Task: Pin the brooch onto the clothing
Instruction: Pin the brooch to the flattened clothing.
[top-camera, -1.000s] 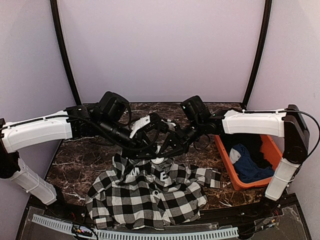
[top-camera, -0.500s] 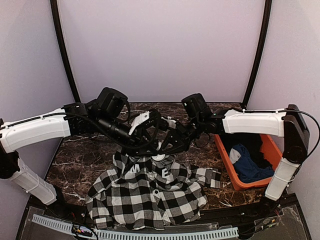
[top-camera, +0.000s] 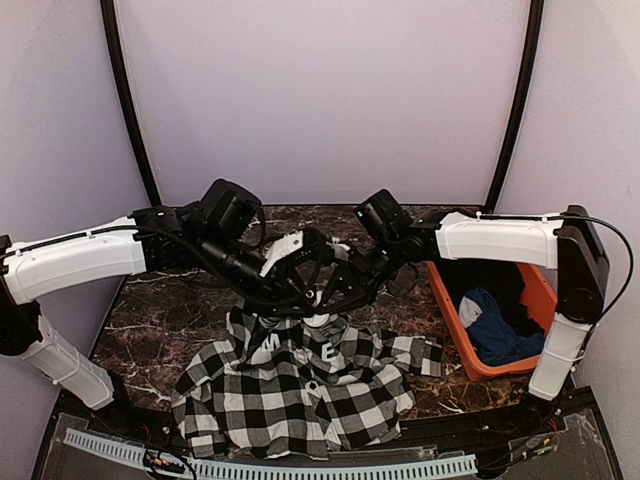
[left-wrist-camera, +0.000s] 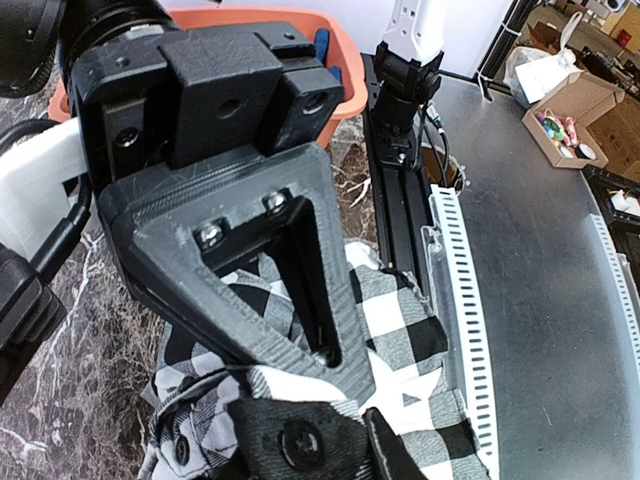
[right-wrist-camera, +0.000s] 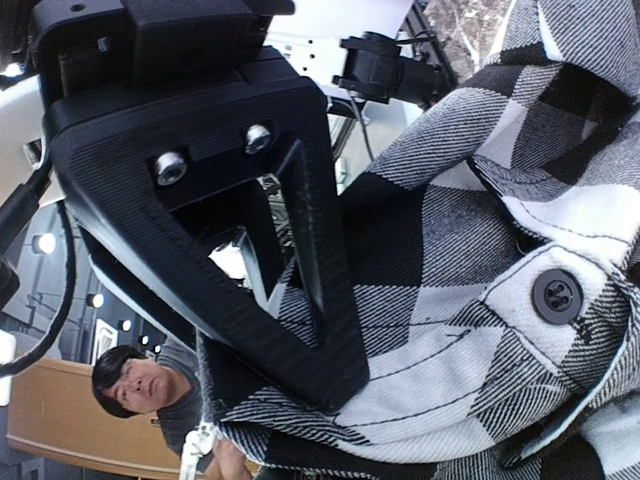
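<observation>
Shirt: the black-and-white checked shirt (top-camera: 300, 390) is lying spread across the near half of the marble table (top-camera: 160, 320), just in front of the arm bases, with its far edge lifting up towards the two claws.
Lettering: white block letters (top-camera: 325, 350) are showing near the raised edge.
Left claw: the left gripper (left-wrist-camera: 350, 400) is hanging over the shirt's far edge. Checked cloth is bunching right against its big black finger, but I cannot tell whether the jaws are closed on it.
Right claw: the right gripper (right-wrist-camera: 310, 385) is reaching in from the other side, tip to tip with the left one. Its jaws are pressing together on a fold of the checked cloth.
Button: a dark button (right-wrist-camera: 556, 296) is sitting on a white square just beside that pinched fold.
Bin: an orange bin (top-camera: 450, 320) is standing at the table's right edge, close beside the shirt.
Bin contents: a blue garment (top-camera: 495, 325) is lying crumpled inside it.
</observation>
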